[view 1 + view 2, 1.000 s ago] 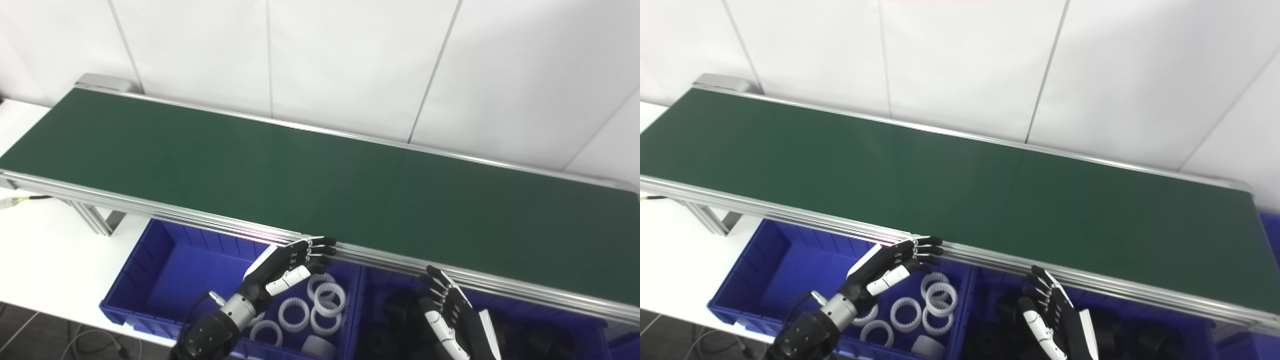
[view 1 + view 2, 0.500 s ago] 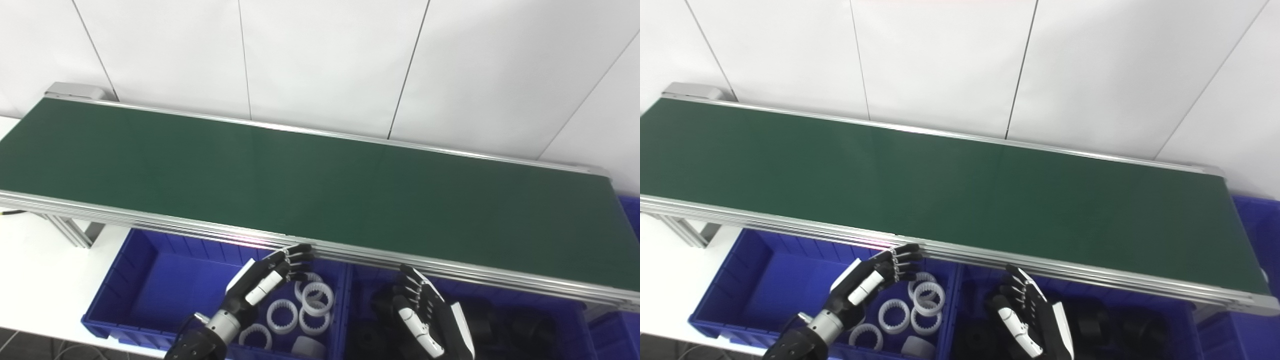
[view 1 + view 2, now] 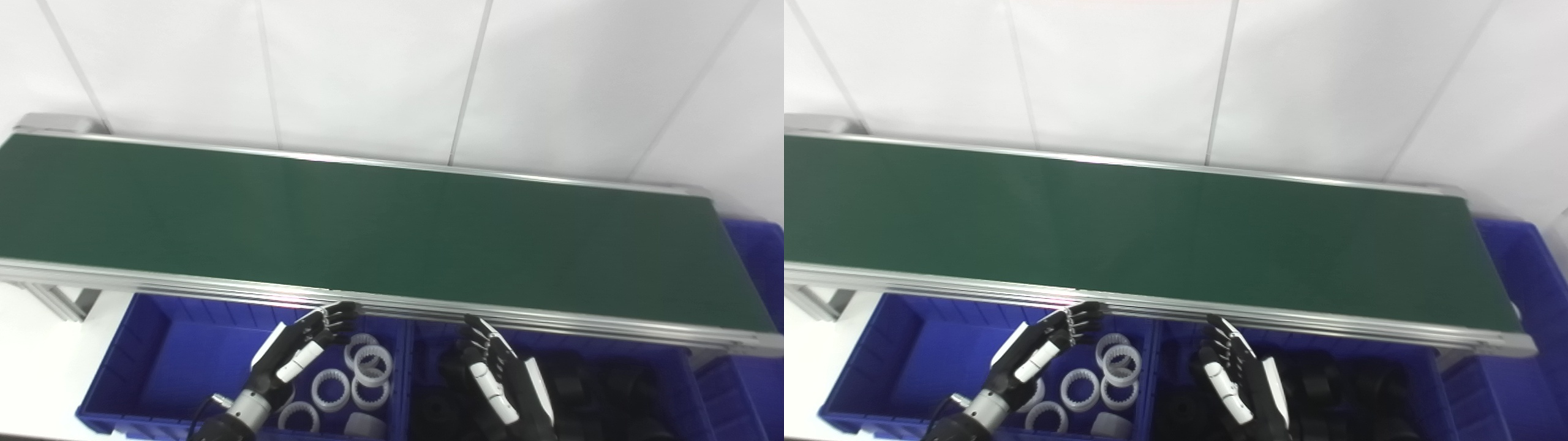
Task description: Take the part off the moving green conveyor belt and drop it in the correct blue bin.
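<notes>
— What do you have on the conveyor belt (image 3: 380, 226) right now?

— I see bare green from its left end to its right end; I can make out no part on it in either eye view.

— And the hands?

— My left hand (image 3: 301, 346) hangs over the left blue bin (image 3: 153, 361), fingers spread and lightly curled, holding nothing, with its fingertips (image 3: 343, 311) just under the belt's near rail. My right hand (image 3: 499, 370) hovers over the right blue bin (image 3: 1433, 386), palm turned inward, fingers apart and empty too. The two hands sit near each other, either side of the wall between the two bins.

— What is in the bins?

— The left one holds white toothed rings (image 3: 358, 373), gathered in its right near corner beside my left hand; the rest of its floor shows blue. The right one holds black parts (image 3: 1335, 392), dark and hard to tell apart. Both bins sit under the belt's near edge. A third blue bin (image 3: 1531, 275) shows past the belt's right end; I cannot see what it contains.
</notes>
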